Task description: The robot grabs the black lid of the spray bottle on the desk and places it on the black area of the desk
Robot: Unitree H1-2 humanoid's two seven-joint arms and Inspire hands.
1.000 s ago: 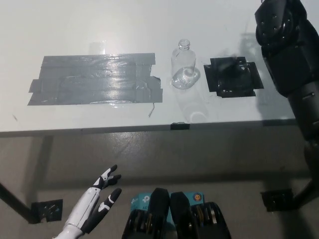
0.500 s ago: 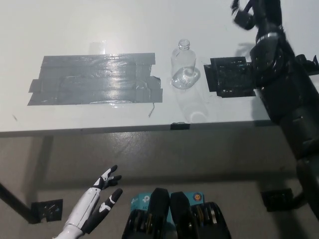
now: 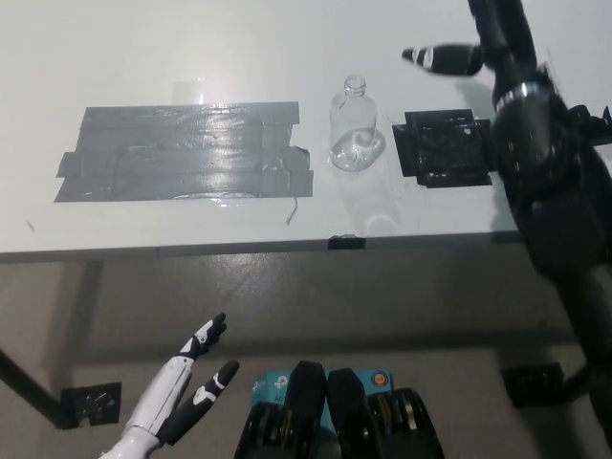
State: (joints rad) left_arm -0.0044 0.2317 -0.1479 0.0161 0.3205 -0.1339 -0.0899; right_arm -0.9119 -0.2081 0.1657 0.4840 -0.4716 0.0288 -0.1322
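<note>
One clear bottle [image 3: 356, 129] stands uncapped on the counter [image 3: 191, 48], just left of the black area [image 3: 443, 148]. No lid shows. Right hand [image 3: 442, 59] hangs above; its grip can't be made out. Swinging low could topple the bottle. Left hand [image 3: 196, 378] rests below the counter, fingers spread.

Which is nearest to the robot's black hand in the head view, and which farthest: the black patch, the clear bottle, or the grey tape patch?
From the right hand, over the desk's far right:
1. Black patch, just below it.
2. Clear bottle, to its left.
3. Grey tape patch, far left.
</note>
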